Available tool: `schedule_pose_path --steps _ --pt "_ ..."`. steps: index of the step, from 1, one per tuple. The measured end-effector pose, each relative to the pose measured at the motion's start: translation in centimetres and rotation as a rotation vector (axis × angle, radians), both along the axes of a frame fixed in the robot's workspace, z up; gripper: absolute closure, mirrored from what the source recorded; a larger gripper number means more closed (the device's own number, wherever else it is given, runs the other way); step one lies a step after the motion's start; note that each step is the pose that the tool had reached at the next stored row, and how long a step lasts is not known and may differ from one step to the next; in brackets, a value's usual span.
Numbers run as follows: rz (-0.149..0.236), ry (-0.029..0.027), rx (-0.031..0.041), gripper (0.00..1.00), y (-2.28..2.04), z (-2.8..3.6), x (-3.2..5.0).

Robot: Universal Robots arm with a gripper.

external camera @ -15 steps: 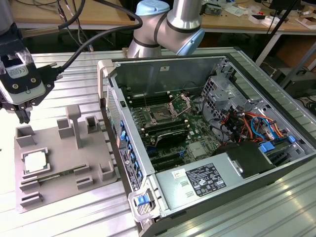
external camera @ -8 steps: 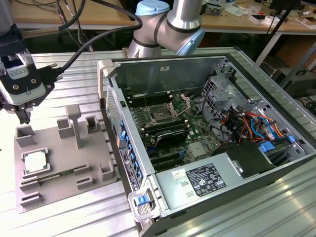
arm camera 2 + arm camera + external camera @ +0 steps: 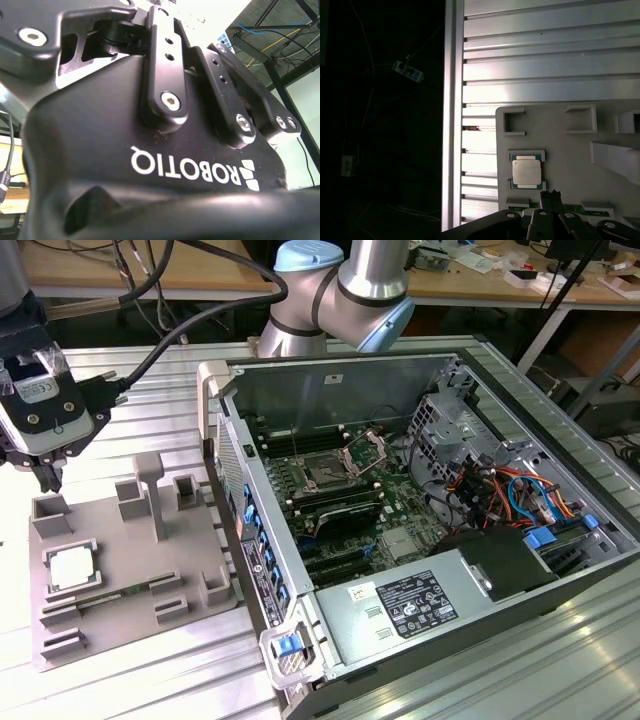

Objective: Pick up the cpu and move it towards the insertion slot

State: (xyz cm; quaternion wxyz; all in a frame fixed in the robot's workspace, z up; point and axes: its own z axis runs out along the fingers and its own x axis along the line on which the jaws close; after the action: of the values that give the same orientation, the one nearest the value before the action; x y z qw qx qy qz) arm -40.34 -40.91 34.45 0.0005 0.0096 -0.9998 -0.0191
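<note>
The claw (image 3: 47,480) hangs over the far corner of a grey plastic tray (image 3: 130,575) at the exterior view's left, well above one of the tray's raised blocks. Its tips look drawn together, or very nearly so, and there is nothing between them.

The chip (image 3: 72,567) lies flat in a shallow framed pocket of the tray, pale metal face up, close to the tray's edge on the exterior view's left. It sits below the claw and apart from it, with no contact. In the first wrist view the chip (image 3: 526,171) lies square in its pocket with a green rim showing around the metal top, and the claw (image 3: 549,194) appears just beside the pocket's edge.

The tray rests on a ribbed aluminium desk (image 3: 150,380). To the exterior view's right an open computer case (image 3: 520,390) lies on its side. Inside it, on the green circuit board, is the dark square socket (image 3: 325,476), with its steel bracket (image 3: 365,452) tilted up beside it. The socket is well apart from the chip. The arm (image 3: 350,285) rises behind the case.
</note>
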Motion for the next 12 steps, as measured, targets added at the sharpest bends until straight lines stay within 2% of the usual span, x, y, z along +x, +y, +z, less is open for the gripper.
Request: schedule_pose_path --steps 12 --pt "0.000 0.0000 0.0000 0.89 0.00 -0.20 0.00"
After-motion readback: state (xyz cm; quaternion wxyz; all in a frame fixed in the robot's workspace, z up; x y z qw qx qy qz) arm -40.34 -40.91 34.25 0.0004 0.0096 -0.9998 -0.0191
